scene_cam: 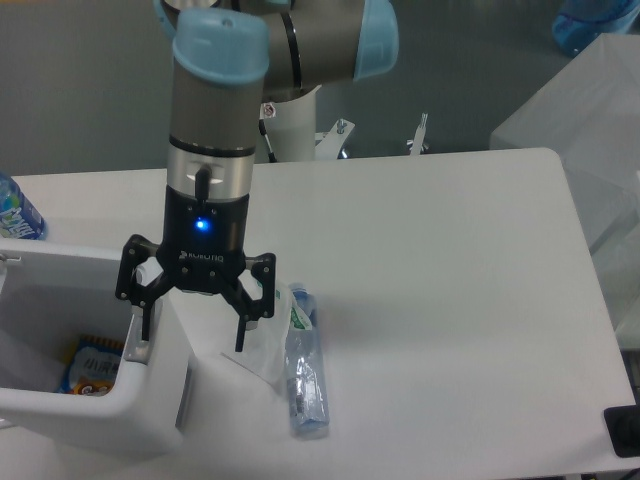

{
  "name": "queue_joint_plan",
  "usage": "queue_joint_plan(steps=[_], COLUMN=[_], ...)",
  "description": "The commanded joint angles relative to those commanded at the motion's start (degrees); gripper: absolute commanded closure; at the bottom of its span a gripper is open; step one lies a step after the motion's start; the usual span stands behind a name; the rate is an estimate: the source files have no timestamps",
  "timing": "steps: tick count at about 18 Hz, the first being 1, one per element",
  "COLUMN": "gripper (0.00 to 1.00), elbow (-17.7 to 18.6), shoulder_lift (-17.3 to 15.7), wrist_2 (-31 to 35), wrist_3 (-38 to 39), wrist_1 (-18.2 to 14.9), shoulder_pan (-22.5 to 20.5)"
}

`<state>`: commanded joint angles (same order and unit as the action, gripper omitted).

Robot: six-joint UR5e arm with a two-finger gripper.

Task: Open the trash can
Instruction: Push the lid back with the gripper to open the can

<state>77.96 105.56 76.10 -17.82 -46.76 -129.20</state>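
Note:
The white trash can (70,408) sits at the lower left, cut off by the frame edge. I can see inside it from above, where a colourful snack packet (92,365) lies at the bottom. No flat lid covers the opening and a grey latch piece shows on the right rim. My gripper (190,338) points down at a slant with its jaws wide apart. It stands over the can's right wall, with the left fingertip (142,325) at the inner rim and the right fingertip (241,335) outside the can. It holds nothing.
A crushed clear plastic bottle (306,375) with a green label lies on the white table (440,280) just right of the gripper, beside a translucent white piece (262,352). A blue-labelled bottle (15,212) stands at the far left. A black object (624,430) sits at the table's lower right corner.

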Motion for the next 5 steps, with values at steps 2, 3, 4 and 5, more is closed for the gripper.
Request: queue_joint_plan(steps=[2, 3, 4, 5], gripper=[0.0, 0.0, 0.0, 0.0], elbow=[0.17, 0.18, 0.18, 0.35], shoulder_lift=[-0.26, -0.35, -0.35, -0.35], wrist_2=[3.52, 4.14, 4.32, 4.41], wrist_3=[-2.3, -2.83, -3.62, -4.58], wrist_1=[-0.18, -0.18, -0.26, -0.26], shoulder_pan=[-0.79, -1.49, -1.93, -2.29])
